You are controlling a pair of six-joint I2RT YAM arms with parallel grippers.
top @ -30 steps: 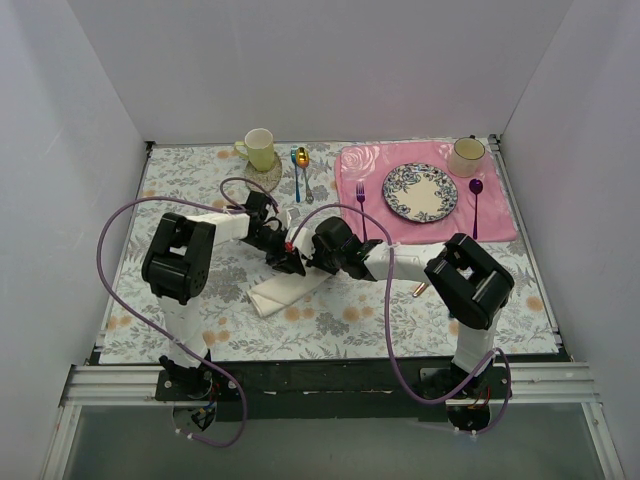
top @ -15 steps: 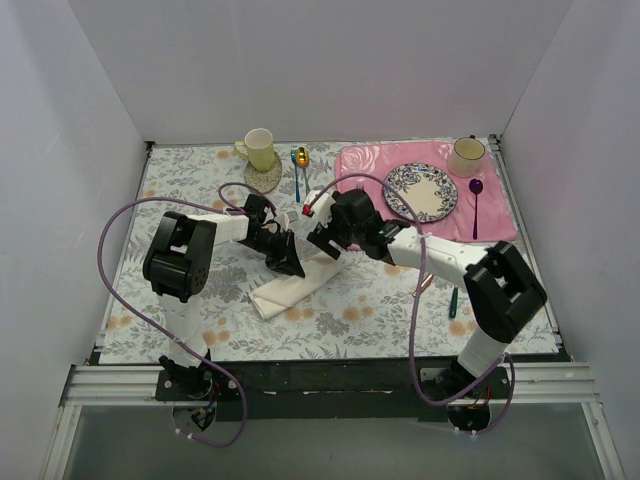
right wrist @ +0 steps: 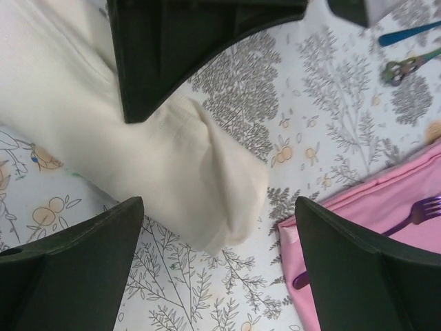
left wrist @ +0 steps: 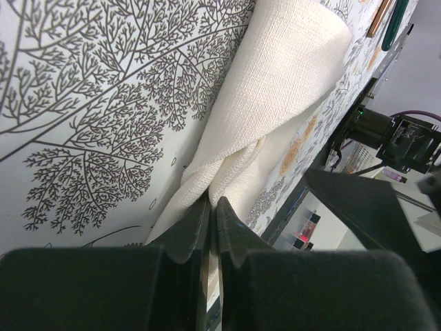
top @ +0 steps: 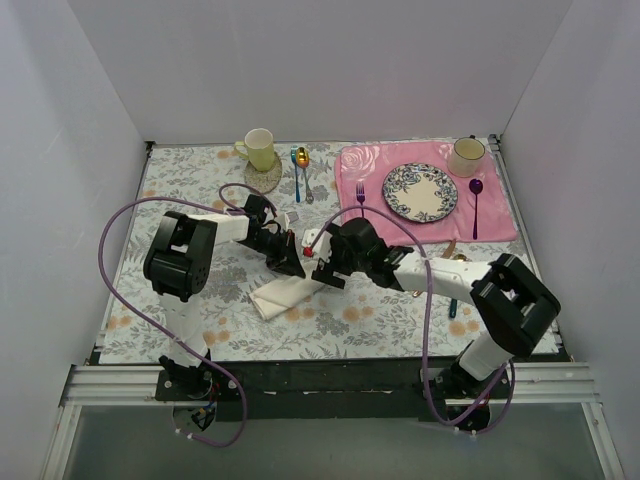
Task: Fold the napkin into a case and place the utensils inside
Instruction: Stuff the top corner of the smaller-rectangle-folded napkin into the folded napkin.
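Observation:
The cream napkin lies folded into a long strip on the floral cloth, at mid table. My left gripper is shut on a bunched edge of the napkin, its jaws pinching the fabric. My right gripper hovers open over the napkin's rounded far end, holding nothing, with its fingers wide apart. The teal-handled spoon lies to the right, partly under the right arm. The copper knife lies beside the spoon's handle.
A pink placemat at the back right holds a patterned plate, a purple fork, a purple spoon and a cream cup. A yellow mug and a blue-handled spoon sit at the back.
The right gripper let go and opened wide, lifted toward the back, then came down over the napkin's far end. The left gripper tightened on the napkin's edge.

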